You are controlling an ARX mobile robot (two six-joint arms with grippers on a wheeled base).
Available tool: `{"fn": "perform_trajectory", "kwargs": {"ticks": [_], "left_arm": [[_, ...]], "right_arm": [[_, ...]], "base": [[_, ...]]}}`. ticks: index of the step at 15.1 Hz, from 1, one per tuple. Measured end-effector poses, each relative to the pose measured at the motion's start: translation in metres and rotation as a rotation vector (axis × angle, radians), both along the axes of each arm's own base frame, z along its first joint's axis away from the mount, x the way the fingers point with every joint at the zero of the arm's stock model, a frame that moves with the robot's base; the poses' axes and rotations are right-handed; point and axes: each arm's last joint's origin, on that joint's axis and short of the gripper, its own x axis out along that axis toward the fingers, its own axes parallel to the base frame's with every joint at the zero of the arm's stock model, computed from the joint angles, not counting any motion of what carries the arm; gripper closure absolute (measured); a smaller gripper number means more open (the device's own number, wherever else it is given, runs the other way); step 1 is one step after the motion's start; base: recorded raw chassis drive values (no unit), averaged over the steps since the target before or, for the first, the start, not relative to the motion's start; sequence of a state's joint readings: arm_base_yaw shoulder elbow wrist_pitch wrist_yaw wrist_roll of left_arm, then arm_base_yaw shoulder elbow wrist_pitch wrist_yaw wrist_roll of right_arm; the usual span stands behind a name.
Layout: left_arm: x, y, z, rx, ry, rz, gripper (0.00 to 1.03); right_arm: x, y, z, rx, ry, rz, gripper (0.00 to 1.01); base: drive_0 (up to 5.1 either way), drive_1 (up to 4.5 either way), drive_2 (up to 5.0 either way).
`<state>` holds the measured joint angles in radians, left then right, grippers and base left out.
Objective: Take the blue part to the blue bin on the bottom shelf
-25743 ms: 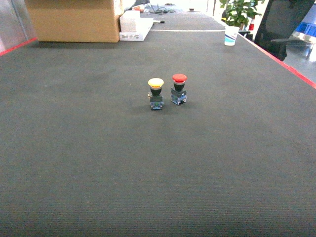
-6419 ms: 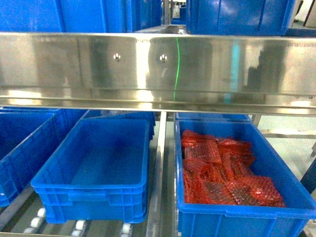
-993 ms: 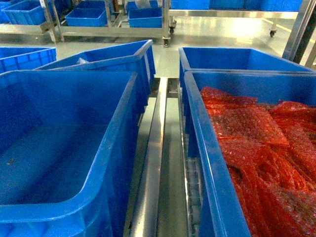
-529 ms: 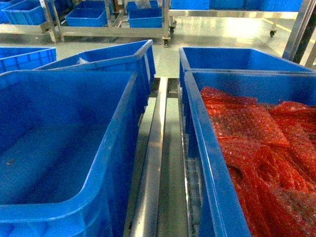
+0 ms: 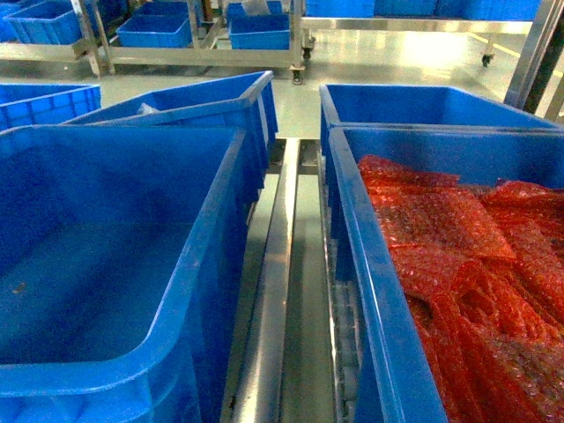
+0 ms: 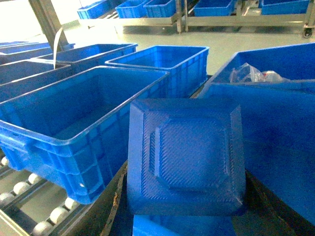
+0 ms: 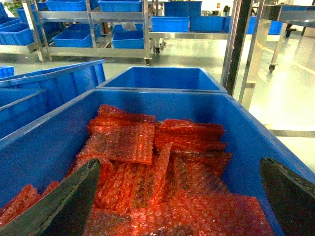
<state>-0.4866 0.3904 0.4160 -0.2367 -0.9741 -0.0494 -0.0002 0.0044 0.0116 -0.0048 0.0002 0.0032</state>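
2 arms hang over the bins: the left gripper (image 6: 184,216) has its jaws shut around the blue part (image 6: 186,156), a square ribbed piece held flat so it can drop into the empty blue bin (image 5: 115,264) on the bottom shelf (image 5: 273,291). the right gripper (image 7: 179,196) hovers with jaws spread wide over the second bin (image 7: 246,142) (idle, by my reading), which holds red bubble-wrap pouches (image 7: 162,162). 1 blue part shows; the head view's front row has 2 bins, with more behind.
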Motion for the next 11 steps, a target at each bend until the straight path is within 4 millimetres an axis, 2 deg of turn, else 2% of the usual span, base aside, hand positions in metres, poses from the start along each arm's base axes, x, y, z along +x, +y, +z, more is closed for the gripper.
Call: {"fn": "perform_trajectory", "kwargs": {"ticks": [2,6,8,10,11], "left_arm": [[0.015,0.0,0.001,-0.015,-0.005,-0.009,0.59],[0.066,-0.017,0.002,-0.027,0.014,-0.134,0.59],[0.086,-0.019,0.001,-0.031,0.031,-0.145,0.59],[0.093,-0.017,-0.003,-0.029,0.057,-0.125,0.59],[0.093,-0.017,-0.003,-0.033,0.051,-0.125,0.43]], "right_arm": [[0.0,0.0,0.0,0.0,0.0,0.0,0.03],[0.0,0.0,0.0,0.0,0.0,0.0,0.03],[0.0,0.0,0.0,0.0,0.0,0.0,0.03],[0.0,0.0,0.0,0.0,0.0,0.0,0.03],[0.0,0.0,0.0,0.0,0.0,0.0,0.03]], "base": [[0.0,0.0,0.0],[0.0,0.0,0.0],[0.0,0.0,0.0],[0.0,0.0,0.0],[0.0,0.0,0.0]]}}
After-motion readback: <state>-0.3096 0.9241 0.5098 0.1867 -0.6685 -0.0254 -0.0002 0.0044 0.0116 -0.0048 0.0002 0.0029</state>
